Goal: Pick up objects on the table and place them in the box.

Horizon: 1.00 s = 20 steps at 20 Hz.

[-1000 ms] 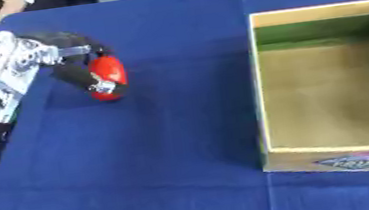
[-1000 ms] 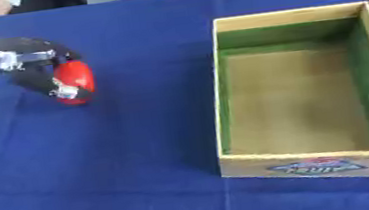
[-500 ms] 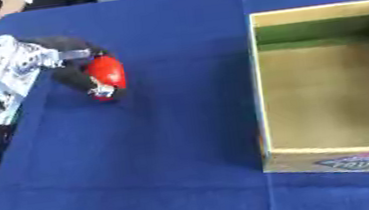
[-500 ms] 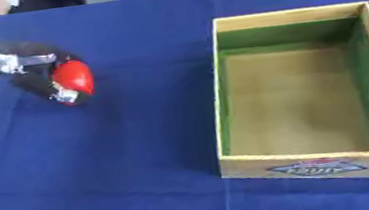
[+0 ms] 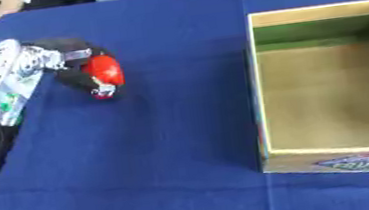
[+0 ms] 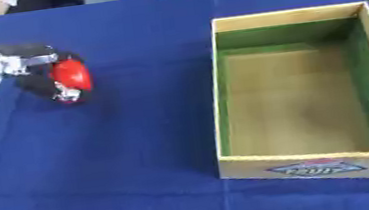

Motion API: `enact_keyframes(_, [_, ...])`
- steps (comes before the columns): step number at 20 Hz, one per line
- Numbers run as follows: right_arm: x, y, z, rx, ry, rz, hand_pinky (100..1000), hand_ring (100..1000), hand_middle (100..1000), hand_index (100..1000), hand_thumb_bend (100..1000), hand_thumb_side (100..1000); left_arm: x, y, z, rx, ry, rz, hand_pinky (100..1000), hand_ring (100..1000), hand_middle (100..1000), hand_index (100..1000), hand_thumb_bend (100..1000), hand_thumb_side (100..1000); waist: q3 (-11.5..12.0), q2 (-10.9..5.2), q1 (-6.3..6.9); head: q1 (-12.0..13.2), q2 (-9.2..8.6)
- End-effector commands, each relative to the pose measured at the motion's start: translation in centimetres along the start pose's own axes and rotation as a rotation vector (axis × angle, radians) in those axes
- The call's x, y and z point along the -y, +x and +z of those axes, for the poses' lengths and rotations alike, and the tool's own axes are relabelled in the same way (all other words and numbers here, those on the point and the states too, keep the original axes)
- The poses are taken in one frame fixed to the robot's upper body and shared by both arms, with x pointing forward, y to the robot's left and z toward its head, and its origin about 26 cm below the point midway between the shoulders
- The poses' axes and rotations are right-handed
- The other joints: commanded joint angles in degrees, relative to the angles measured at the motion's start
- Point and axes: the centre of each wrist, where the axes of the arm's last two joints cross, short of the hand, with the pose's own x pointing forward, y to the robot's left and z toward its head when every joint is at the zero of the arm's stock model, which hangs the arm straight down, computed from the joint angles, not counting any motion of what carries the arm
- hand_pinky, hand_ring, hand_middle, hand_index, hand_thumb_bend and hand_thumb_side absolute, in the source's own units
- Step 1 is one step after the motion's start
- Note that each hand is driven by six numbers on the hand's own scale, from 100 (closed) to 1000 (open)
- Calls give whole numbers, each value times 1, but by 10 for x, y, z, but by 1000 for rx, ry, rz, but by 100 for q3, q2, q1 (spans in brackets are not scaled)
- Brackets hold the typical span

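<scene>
My left hand (image 5: 73,62) reaches in from the left over the blue table, its black fingers curled round a small red object (image 5: 104,71). The hand is round the object, which rests on the table's left part, well left of the box. The open cardboard box (image 6: 305,162) stands on the right, with green inner walls and a bare brown floor; nothing lies inside it. My right hand shows in no view.
A blue cloth (image 5: 158,145) covers the table. My left arm's silver and black forearm (image 5: 1,91) runs along the left edge. People sit at the far edge of the table.
My left hand has lowered slightly and closed round the red object. The box has not moved.
</scene>
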Motion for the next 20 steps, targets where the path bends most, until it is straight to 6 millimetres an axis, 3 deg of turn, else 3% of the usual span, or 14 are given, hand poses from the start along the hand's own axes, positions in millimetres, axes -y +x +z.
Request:
enact_keyframes(1, [6, 6, -7, 34, -14, 6, 823, 830, 831, 872, 100, 1000, -12, -6, 7, -23, 46, 6, 365, 500, 627, 953, 399, 672, -10, -126, -11, -7, -64])
enact_keyframes(6, [6, 6, -8, 33, -18, 3, 824, 830, 829, 870, 100, 1000, -10, -7, 6, -20, 64, 32, 315, 471, 588, 912, 282, 606, -5, -139, -16, -29, -57])
enact_keyframes(13, [5, 6, -8, 29, -26, 9, 828, 831, 827, 869, 100, 1000, -8, -8, 6, -25, 109, 61, 304, 523, 588, 879, 100, 518, -5, -162, -26, -33, -64])
enact_keyframes(20, [5, 6, -7, 21, -32, 14, 830, 832, 826, 868, 100, 1000, -9, -8, 5, -45, 165, 76, 258, 551, 582, 855, 100, 494, -4, -188, -20, -45, -63])
